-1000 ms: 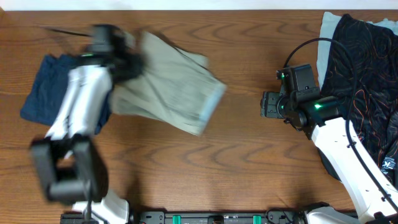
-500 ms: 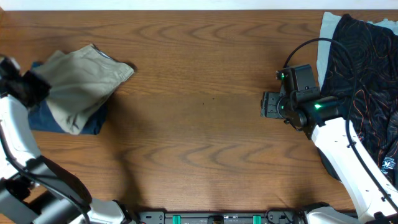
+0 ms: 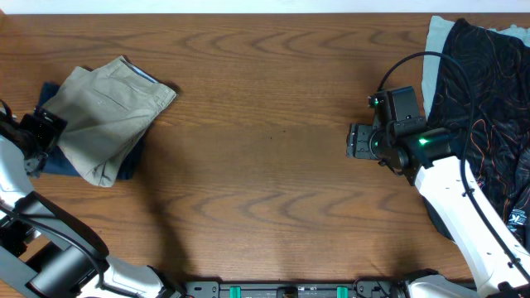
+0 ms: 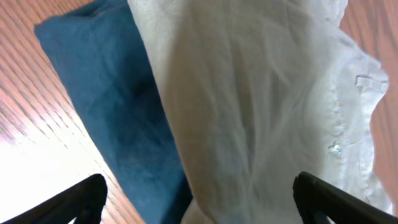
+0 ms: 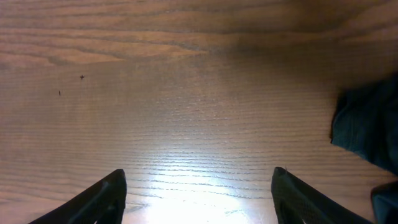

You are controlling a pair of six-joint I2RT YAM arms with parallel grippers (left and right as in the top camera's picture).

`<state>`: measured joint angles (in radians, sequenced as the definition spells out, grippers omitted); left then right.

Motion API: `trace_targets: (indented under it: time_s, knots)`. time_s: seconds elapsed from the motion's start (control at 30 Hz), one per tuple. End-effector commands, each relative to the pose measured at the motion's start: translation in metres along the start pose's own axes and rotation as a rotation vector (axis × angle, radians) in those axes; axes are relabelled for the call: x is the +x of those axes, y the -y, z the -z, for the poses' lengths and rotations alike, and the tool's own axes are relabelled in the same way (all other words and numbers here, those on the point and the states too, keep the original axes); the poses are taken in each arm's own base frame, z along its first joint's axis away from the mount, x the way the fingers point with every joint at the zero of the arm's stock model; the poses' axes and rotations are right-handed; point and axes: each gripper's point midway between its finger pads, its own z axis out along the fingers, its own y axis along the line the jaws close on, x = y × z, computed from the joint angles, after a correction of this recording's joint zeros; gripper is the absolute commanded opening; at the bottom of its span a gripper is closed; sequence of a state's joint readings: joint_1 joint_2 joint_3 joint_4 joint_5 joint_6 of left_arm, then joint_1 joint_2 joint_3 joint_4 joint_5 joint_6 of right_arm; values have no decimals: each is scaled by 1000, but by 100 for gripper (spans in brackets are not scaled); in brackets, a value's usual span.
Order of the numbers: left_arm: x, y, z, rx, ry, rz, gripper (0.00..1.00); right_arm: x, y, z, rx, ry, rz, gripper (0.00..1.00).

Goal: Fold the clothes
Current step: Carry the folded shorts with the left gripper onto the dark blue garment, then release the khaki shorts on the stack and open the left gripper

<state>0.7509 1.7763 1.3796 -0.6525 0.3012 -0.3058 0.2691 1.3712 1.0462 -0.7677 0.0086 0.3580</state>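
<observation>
Folded khaki shorts (image 3: 103, 116) lie on a folded dark blue garment (image 3: 54, 161) at the table's far left. In the left wrist view the khaki shorts (image 4: 267, 106) cover most of the blue garment (image 4: 106, 93). My left gripper (image 3: 43, 132) is at the stack's left edge, open, its fingertips (image 4: 311, 190) spread wide with nothing gripped between them (image 4: 199, 199). My right gripper (image 3: 358, 140) hovers open over bare wood right of centre (image 5: 199, 193). A dark patterned pile of clothes (image 3: 484, 99) lies at the right edge.
A white garment (image 3: 439, 45) peeks from under the dark pile at the back right. A dark cloth edge (image 5: 367, 130) shows at the right of the right wrist view. The right arm's cable (image 3: 414, 60) loops above it.
The left arm swung the khaki shorts leftward onto the blue garment, then let go and opened. The right arm stayed put, its jaws slightly wider.
</observation>
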Motion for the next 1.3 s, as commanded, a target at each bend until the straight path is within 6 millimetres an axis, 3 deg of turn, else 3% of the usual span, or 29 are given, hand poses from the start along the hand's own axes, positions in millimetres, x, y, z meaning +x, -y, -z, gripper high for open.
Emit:
trace_targets:
  time_s: [0.0, 0.17, 0.27, 0.33, 0.43, 0.63, 0.77, 0.93, 1.1, 1.27]
  knots:
    - [-5, 18, 17, 68, 32, 9, 100, -2, 2, 4, 6, 15, -3, 76]
    - [-14, 60, 62, 182, 143, -81, 98, -2, 2, 4, 6, 15, -3, 76]
    - [-7, 95, 89, 241, 209, -221, 98, -2, 2, 4, 6, 15, -3, 76]
    - [-1, 108, 96, 241, 227, -260, 98, -2, 2, 4, 6, 13, -3, 77]
    - [9, 113, 87, 206, 205, -282, 98, -1, 2, 4, 8, 9, -2, 77]
    - [38, 79, 31, 89, 6, -233, 98, 2, 3, 4, 13, -4, -3, 76]
    - [62, 30, -23, -40, -157, -144, 99, 4, 4, 4, 15, -10, -3, 76]
    - [92, -28, -66, -184, -337, 43, 99, 6, 5, 4, 18, -18, -2, 77]
    - [101, -41, -76, -211, -390, 78, 99, 6, 5, 4, 18, -18, -2, 77]
    - [84, -27, -58, -171, -315, 61, 98, 6, 5, 4, 19, -17, -2, 77]
